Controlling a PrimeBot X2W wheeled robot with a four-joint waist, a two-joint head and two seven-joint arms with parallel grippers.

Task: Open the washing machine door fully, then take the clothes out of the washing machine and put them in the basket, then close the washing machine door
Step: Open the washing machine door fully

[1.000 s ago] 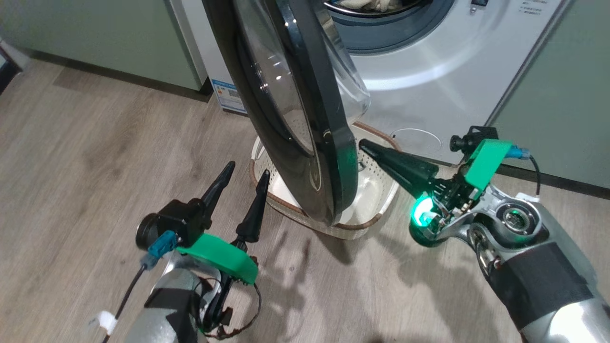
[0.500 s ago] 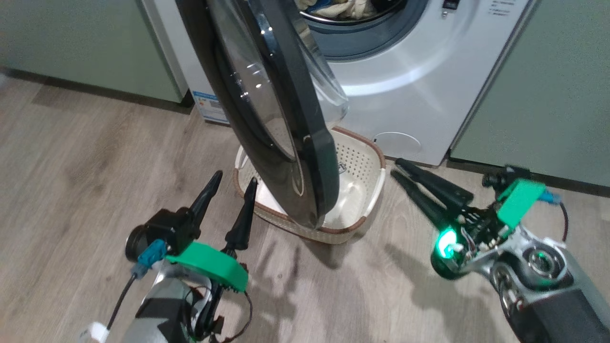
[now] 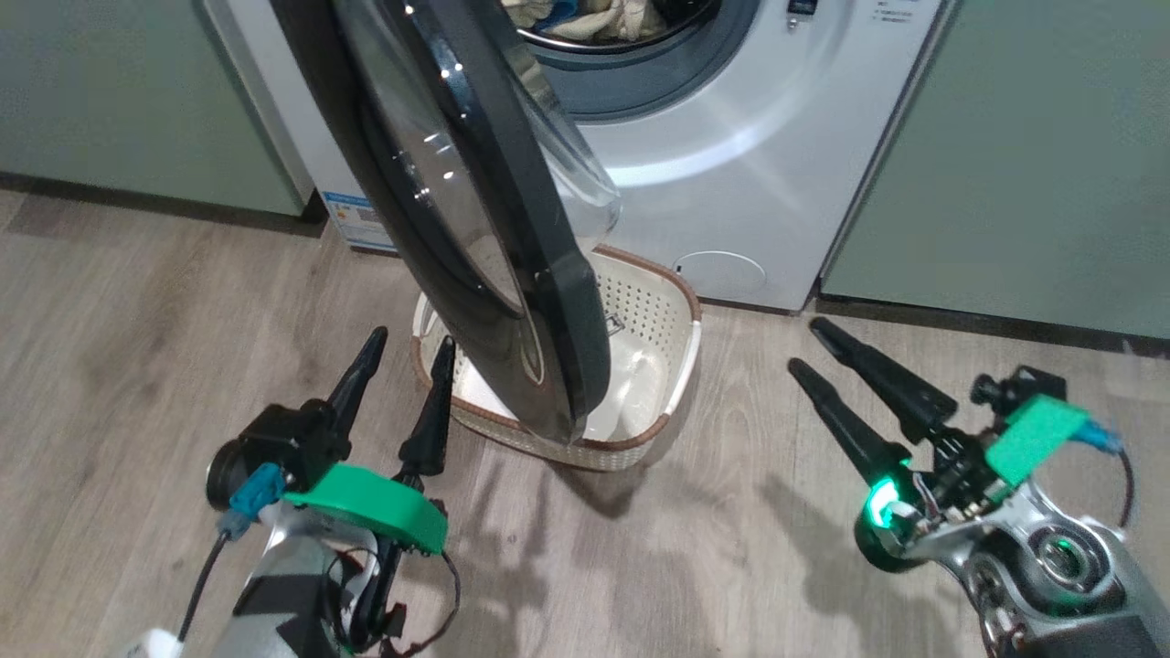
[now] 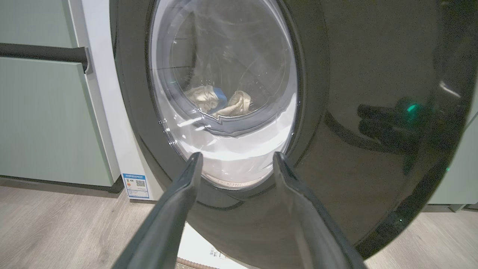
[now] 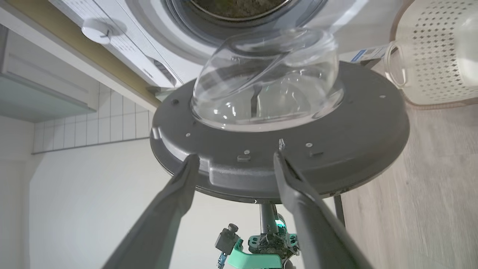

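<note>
White washing machine flanked by pale green cabinets. Washing machine door, with glossy black rim and bulging clear glass, seen edge-on, swung partway out over cream perforated basket on floor. Pale yellow clothes with blue patch seen in drum. Left gripper: fingers spread, nothing held, tips just before door's outer face. Right gripper: fingers spread, nothing held, right of basket, apart from door.

Door sticks out in front of the washing machine, w/ the basket on the floor under it. Clothes sit in the machine. Left gripper is just left of basket, right gripper off to its right.
</note>
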